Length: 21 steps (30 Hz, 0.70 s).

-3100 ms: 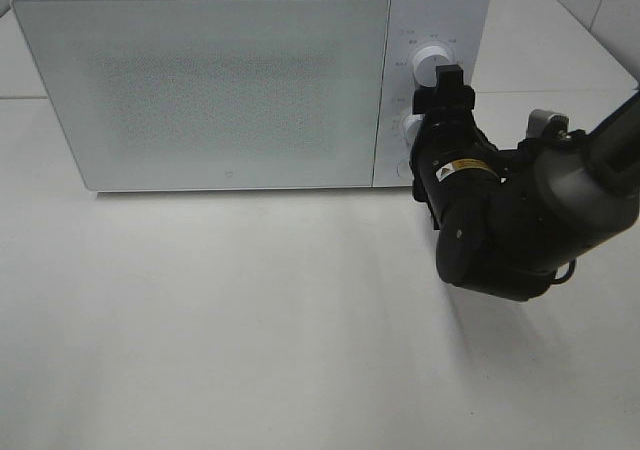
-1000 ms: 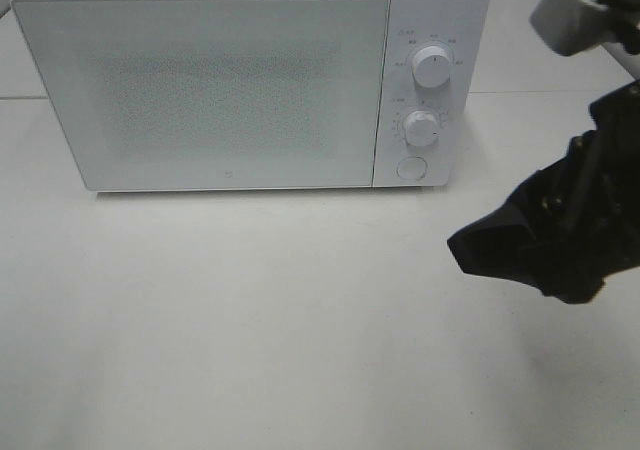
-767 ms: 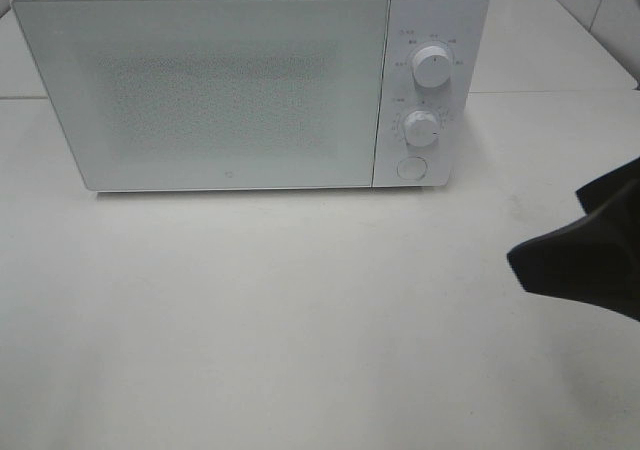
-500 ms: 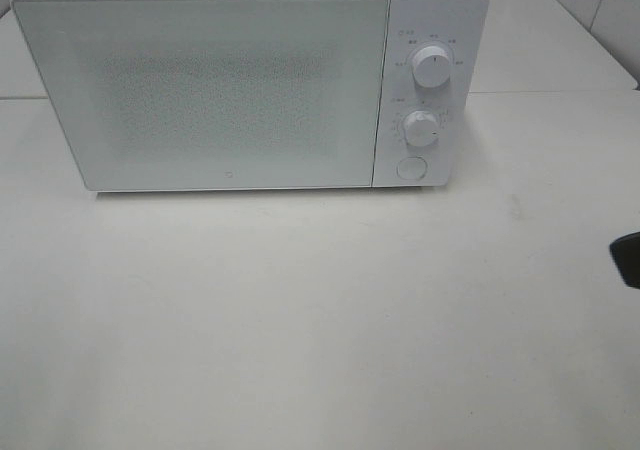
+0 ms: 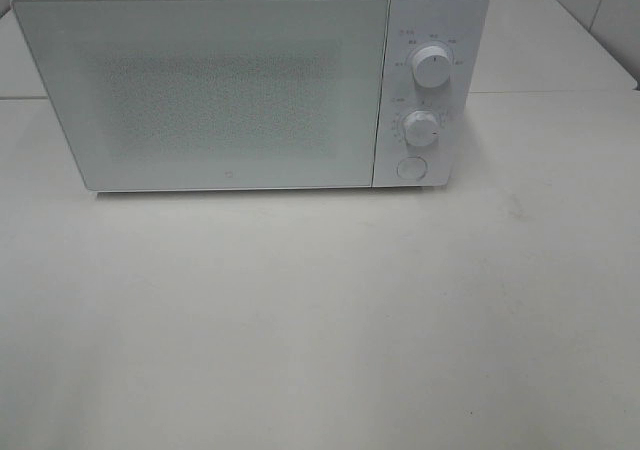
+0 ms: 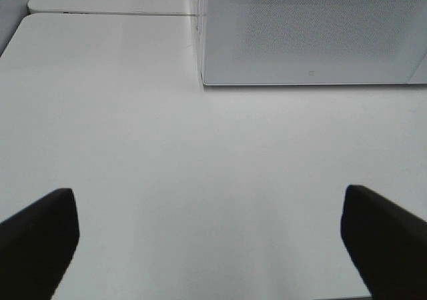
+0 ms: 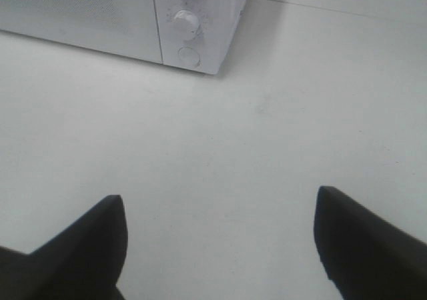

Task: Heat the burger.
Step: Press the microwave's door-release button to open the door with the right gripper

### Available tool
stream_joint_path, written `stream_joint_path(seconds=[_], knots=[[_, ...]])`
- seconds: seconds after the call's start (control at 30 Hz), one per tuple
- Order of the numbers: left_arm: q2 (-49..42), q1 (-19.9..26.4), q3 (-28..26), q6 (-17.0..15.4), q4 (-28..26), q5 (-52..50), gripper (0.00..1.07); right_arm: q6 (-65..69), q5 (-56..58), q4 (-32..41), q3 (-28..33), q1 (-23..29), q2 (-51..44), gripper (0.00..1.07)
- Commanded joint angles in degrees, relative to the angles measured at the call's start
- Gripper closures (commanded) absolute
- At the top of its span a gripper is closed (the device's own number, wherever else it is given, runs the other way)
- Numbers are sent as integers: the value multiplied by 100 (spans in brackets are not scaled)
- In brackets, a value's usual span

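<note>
The microwave (image 5: 230, 90) sits shut on the table (image 5: 320, 320); the right gripper (image 7: 223, 247) has pulled away from the lower dial (image 5: 421, 128), spread and empty like the left gripper (image 6: 210, 247); the burger is out of sight, probably heating inside.

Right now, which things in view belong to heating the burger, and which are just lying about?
For the job: microwave, door shut; its upper dial, lower dial and round button; left end effector and right end effector, both open. The burger is not in view.
Just lying about: only the white table.
</note>
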Motion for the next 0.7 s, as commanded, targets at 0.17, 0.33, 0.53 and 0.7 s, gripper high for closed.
stream_joint_path(seconds=[0.17,0.33,0.53,0.7], knots=[[-132,17,17,0,-29,-29,7,-92,86,-74,636,-561,-1031,31],[-132,17,17,0,-29,-29,7,-86,80,-275,1106,-837,-1684,31],[-126,17,17,0,-29,-29,7,-34,-6,-298,1157,-963,-2040,31],[-97,17,17,0,-29,-29,7,-34,-6,-292,1157,-963,-2040,31]])
